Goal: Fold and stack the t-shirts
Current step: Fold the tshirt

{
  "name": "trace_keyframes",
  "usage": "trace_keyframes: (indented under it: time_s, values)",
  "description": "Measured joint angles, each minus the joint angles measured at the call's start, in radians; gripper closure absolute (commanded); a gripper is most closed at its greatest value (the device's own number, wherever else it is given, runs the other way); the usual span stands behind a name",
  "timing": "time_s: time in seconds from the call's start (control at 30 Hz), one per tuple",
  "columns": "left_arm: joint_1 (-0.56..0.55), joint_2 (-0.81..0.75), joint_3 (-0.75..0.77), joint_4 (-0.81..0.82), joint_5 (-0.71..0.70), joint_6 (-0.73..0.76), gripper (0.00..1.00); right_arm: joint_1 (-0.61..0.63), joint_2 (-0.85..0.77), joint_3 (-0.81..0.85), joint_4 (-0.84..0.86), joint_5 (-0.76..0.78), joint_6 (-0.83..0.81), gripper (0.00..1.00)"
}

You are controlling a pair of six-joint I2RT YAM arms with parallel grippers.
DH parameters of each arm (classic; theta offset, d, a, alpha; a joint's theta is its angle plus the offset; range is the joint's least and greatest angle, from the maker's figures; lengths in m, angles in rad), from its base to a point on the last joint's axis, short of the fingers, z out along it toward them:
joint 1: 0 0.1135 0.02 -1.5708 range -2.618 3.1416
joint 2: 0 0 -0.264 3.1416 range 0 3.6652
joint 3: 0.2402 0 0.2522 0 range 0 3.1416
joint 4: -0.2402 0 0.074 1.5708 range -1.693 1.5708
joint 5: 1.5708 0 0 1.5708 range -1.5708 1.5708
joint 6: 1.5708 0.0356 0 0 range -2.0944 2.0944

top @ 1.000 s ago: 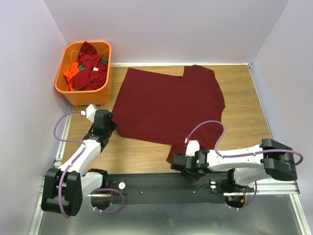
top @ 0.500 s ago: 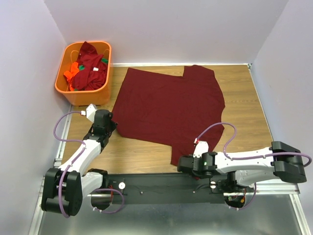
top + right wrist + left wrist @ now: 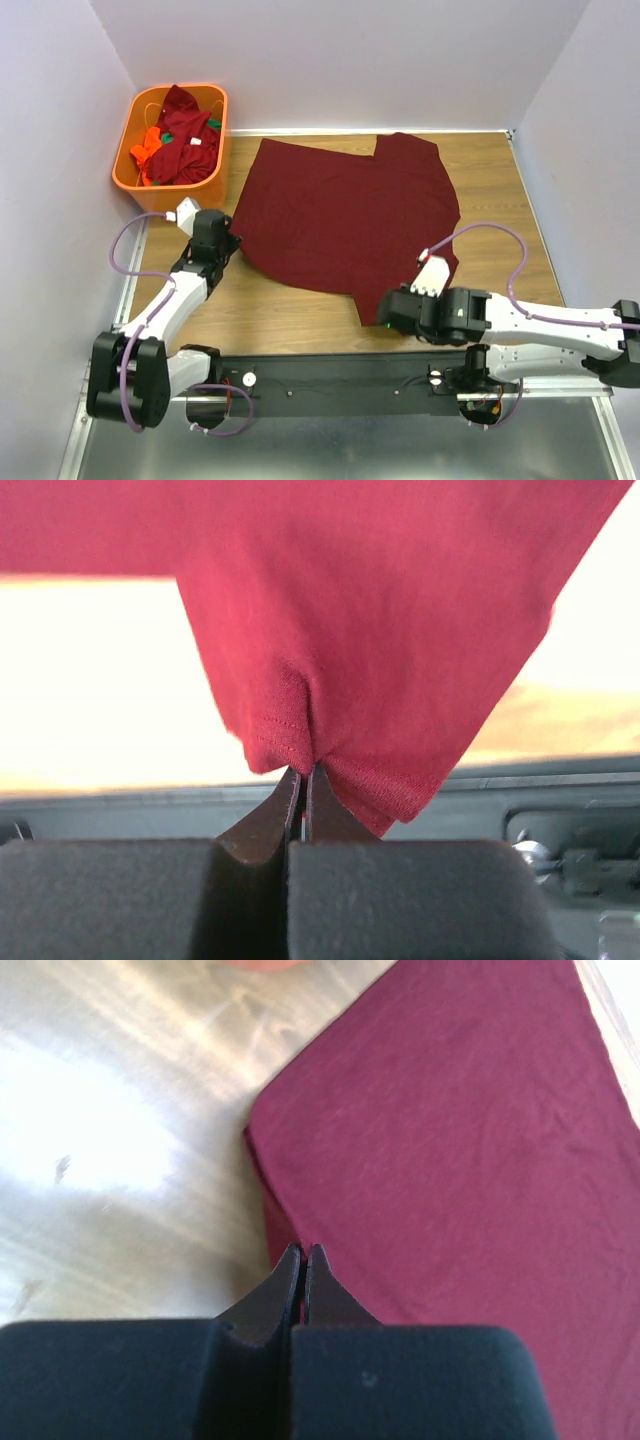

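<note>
One dark maroon t-shirt (image 3: 340,215) lies spread flat over the middle of the wooden table. My left gripper (image 3: 232,243) is at its near left corner. In the left wrist view that gripper (image 3: 303,1252) is shut, with a sliver of the t-shirt's (image 3: 450,1140) edge pinched between the tips. My right gripper (image 3: 385,312) is at the shirt's near right corner. In the right wrist view it (image 3: 303,772) is shut on the stitched hem, and the t-shirt (image 3: 380,610) hangs up off the table from the tips.
An orange plastic basket (image 3: 150,185) stands at the back left, holding a heap of more maroon, orange and green shirts (image 3: 180,135). Purple walls close in the table on three sides. A black rail (image 3: 330,375) with the arm bases runs along the near edge.
My right gripper has shut on the shirt's near hem and risen, lifting that corner with it. The left gripper has shifted slightly away from the near edge, still shut.
</note>
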Motion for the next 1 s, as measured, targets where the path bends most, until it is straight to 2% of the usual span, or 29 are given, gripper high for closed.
trace_keyframes:
  time_s: [0.2,0.37,0.63,0.77,1.0]
  values:
    - [-0.006,0.147,0.117,0.000,-0.007,-0.002,1.00,-0.232,0.046,0.120,0.001,0.070,-0.202,0.98]
    - [-0.011,0.265,0.197,0.000,-0.008,-0.008,1.00,-0.447,0.143,0.169,0.127,0.066,-0.463,0.98]
    - [-0.011,0.448,0.330,-0.003,-0.008,-0.023,1.00,-0.767,0.306,0.192,0.382,-0.048,-0.779,0.99]
    - [-0.011,0.521,0.399,-0.011,-0.008,-0.031,1.00,-0.853,0.391,0.216,0.475,-0.093,-0.864,0.99]
    - [-0.011,0.581,0.494,-0.023,-0.016,-0.041,1.00,-0.900,0.510,0.309,0.563,-0.118,-0.955,0.99]
